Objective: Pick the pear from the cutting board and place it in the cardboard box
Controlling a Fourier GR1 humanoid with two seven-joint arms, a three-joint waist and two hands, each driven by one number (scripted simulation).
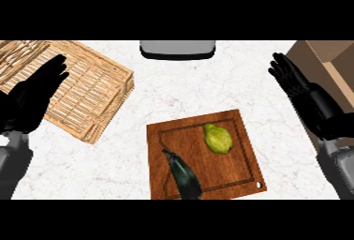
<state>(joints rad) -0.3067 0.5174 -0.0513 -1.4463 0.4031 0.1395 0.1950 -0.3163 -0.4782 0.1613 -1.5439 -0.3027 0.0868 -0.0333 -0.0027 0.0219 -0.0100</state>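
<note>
- At the far left, the left hand (33, 96) is raised over one woven wicker tray (97, 93), fingers straight and released, grasping nothing. Its grey forearm runs off the lower left edge.
- The wicker tray lies tilted on the white marbled counter (207, 84). Its upper left part is cut off by the view's edge and partly covered by the left hand.
- At the top middle sits one grey object (177, 48); only its lower part shows, so what it is cannot be made out.
- In the lower middle lies one wooden cutting board (239, 173), slightly rotated, its lower edge close to the limit of the view.
- On the board's left half lies one dark eggplant (183, 176), stem end pointing up-left; its lower end is cut off at the bottom.
- The single pear (217, 139), yellow-green, lies on the board's upper right part, just beside the eggplant but apart from it.
- The pear is well apart from both hands: below and left of the right hand, and far to the right of the left hand.
- The right hand (304, 93) stands at the right edge, fingers straight and up, open and empty.
- One cardboard box (325, 58) sits in the upper right corner, behind the right hand; most of it is outside the view, only part of its brown walls showing.
</note>
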